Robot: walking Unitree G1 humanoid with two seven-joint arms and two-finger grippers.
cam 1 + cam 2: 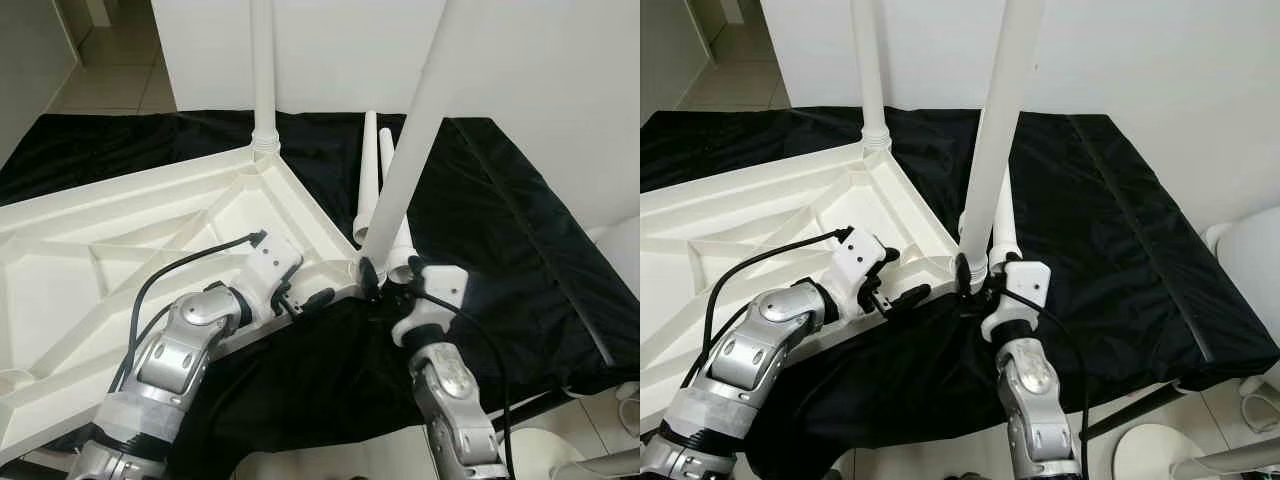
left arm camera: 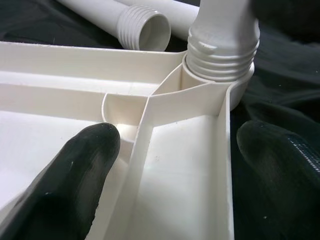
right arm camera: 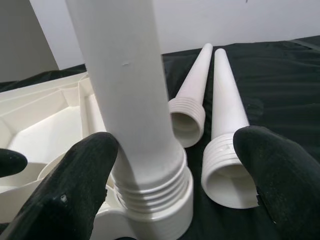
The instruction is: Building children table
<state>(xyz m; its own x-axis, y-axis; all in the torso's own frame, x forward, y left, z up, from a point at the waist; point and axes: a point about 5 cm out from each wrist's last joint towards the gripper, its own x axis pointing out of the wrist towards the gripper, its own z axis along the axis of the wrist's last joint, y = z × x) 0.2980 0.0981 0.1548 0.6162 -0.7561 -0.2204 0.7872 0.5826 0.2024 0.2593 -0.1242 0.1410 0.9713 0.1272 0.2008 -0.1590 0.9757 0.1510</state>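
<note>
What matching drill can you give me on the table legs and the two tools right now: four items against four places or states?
Items:
1. far leg
2. near leg
3. two loose legs
4. left tool

Places or states:
A. lying on the black cloth
B. straddling the tabletop rim, open
C. standing in the far corner socket
D. standing in the near corner socket, between the open fingers of the right tool

Pairs: 1-C, 2-D, 3-A, 4-B
</note>
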